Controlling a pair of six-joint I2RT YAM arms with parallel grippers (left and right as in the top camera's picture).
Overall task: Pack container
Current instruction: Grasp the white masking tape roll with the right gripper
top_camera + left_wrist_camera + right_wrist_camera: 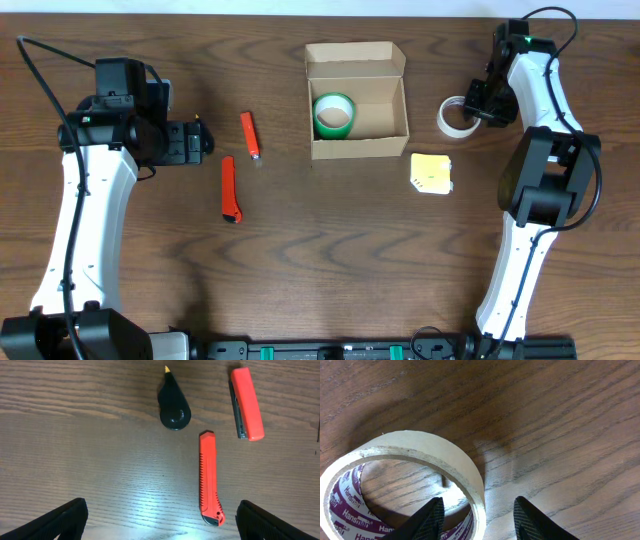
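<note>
The container (355, 62) is a tan cardboard box, open, at the back middle of the table. A green tape roll (334, 115) lies in its left part. A beige masking tape roll (453, 117) lies flat to the right of the box. My right gripper (480, 104) is open at that roll. In the right wrist view its fingers (479, 520) straddle the wall of the roll (420, 442), one inside and one outside, with a gap on the outer side. My left gripper (197, 140) is open and empty (160, 520), left of the red items.
A red utility knife (229, 188) (209, 477) and a red stapler (250, 135) (246, 402) lie left of the box. A small black object with a yellow tip (174, 410) lies near them. A yellow notepad (432, 172) lies right of the box's front.
</note>
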